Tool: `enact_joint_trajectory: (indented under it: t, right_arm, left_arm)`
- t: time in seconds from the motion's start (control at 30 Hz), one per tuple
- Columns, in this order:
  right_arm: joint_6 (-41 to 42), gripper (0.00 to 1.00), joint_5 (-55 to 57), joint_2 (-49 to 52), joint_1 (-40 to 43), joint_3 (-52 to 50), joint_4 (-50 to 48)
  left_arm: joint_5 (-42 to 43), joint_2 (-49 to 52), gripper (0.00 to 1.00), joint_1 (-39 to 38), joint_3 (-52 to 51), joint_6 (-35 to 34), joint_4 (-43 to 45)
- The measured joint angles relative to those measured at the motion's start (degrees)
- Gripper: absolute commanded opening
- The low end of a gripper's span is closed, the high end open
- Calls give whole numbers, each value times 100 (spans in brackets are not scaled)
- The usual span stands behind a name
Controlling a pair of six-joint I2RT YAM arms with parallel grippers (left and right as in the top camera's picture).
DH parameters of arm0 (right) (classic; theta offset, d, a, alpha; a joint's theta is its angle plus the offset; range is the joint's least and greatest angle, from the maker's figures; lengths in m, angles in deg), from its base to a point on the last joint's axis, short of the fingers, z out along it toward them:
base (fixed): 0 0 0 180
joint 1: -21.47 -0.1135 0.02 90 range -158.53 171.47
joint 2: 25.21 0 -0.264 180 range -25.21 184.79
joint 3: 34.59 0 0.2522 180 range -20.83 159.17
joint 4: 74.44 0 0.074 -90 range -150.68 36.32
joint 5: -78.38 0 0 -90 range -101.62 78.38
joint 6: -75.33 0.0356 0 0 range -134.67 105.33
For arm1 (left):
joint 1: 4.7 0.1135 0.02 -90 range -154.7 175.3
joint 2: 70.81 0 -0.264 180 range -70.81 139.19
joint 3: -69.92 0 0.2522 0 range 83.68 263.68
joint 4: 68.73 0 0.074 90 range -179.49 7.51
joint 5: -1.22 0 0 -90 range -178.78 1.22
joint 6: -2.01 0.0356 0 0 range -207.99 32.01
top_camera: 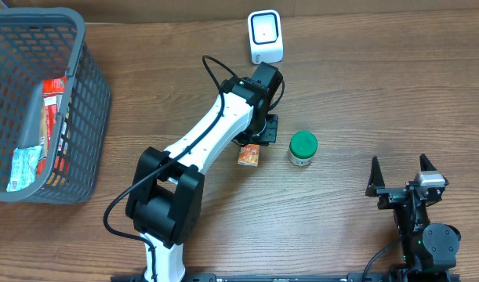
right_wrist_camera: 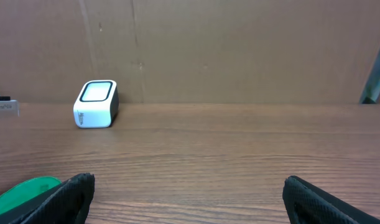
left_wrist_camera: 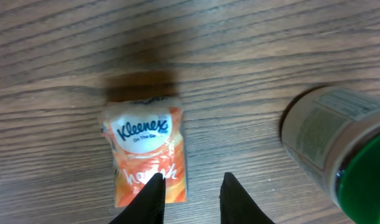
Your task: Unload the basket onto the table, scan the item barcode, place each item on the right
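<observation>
On my left wrist feed the tissue pack lies flat on the wooden table. Its white oval reads "Kleenex", with a smaller line under it that looks like "On the Go". The orange script lower down is partly hidden by a finger. The left gripper hangs over it with its fingers a little apart and the pack's lower right corner and bare wood between them; the left fingertip overlaps the pack's bottom edge.

At three o'clock from the pack stands a green-lidded jar; its label print is too blurred for me to read.

From overhead, the pack sits near the table's middle, with the white scanner at twelve o'clock from it and well apart. The grey basket is far out at nine o'clock and holds packets whose writing is too small to read.

The right gripper rests at the five o'clock corner, spread wide and empty.
</observation>
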Motion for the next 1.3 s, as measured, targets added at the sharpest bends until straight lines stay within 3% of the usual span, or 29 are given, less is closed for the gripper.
enact_joint_trajectory:
  t: [0.47, 0.83, 1.0, 1.17, 1.23, 1.3]
  right_arm:
    - [0, 100, 0, 0, 0, 0, -2]
    - [0, 100, 0, 0, 0, 0, 0]
    - [0, 100, -2, 0, 0, 0, -2]
    - [0, 100, 0, 0, 0, 0, -2]
    - [-2, 100, -2, 0, 0, 0, -2]
    - [-2, 100, 0, 0, 0, 0, -2]
  left_arm:
    - [-931, 24, 17, -588, 0, -435, -92]
    - [-1141, 706, 17, -614, 0, -461, -57]
    - [-1261, 807, 11, -614, 4, -481, -66]
    - [-1261, 807, 18, -614, 4, -505, -72]
    - [-1261, 807, 30, -619, 4, -494, -85]
    - [-1257, 811, 29, -619, 4, -540, -129]
